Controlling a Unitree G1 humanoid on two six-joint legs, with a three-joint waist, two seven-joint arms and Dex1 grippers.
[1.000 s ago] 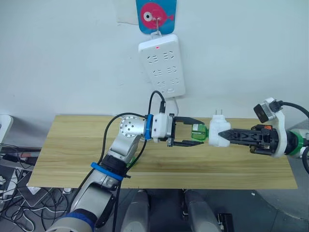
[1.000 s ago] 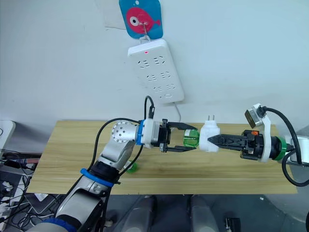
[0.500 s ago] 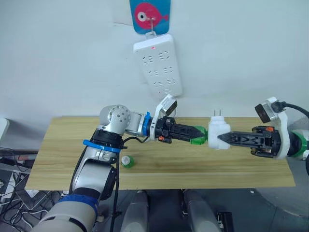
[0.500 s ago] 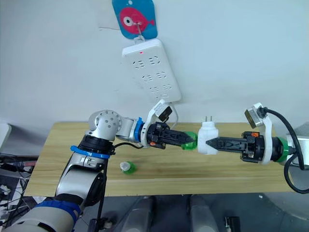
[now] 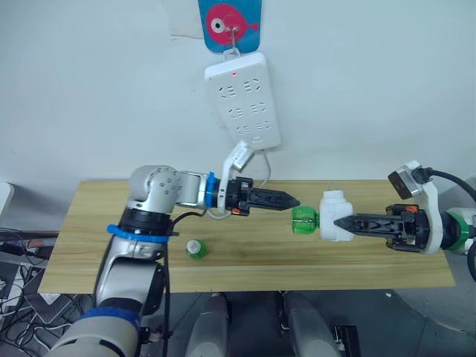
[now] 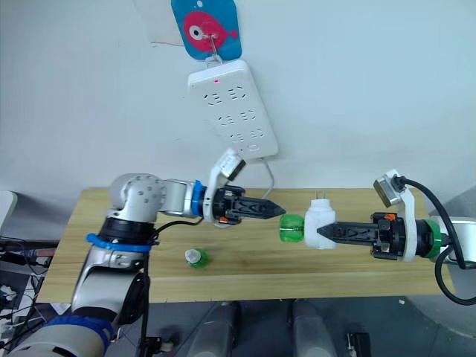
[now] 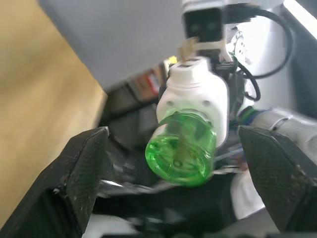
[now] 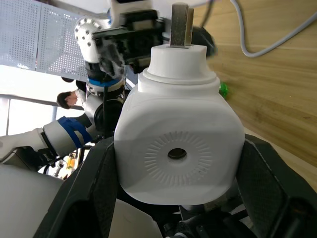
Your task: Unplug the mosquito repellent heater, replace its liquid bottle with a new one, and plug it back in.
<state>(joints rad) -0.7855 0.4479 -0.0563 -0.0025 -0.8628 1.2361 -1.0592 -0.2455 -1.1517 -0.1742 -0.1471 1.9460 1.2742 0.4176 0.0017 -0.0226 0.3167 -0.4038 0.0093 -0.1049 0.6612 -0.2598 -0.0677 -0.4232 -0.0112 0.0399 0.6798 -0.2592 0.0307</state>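
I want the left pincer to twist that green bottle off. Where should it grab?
Probably the round green bottle sticking out sideways from the heater, approached end-on from the robot's left, fingers on opposite curved sides. The right pincer holds the heater.

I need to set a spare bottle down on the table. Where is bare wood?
Bare wood runs along the table's left end, left of the small green bottle, and along the front edge. It is crowded mid-table, where the left gripper faces the mosquito repellent heater in the right gripper.
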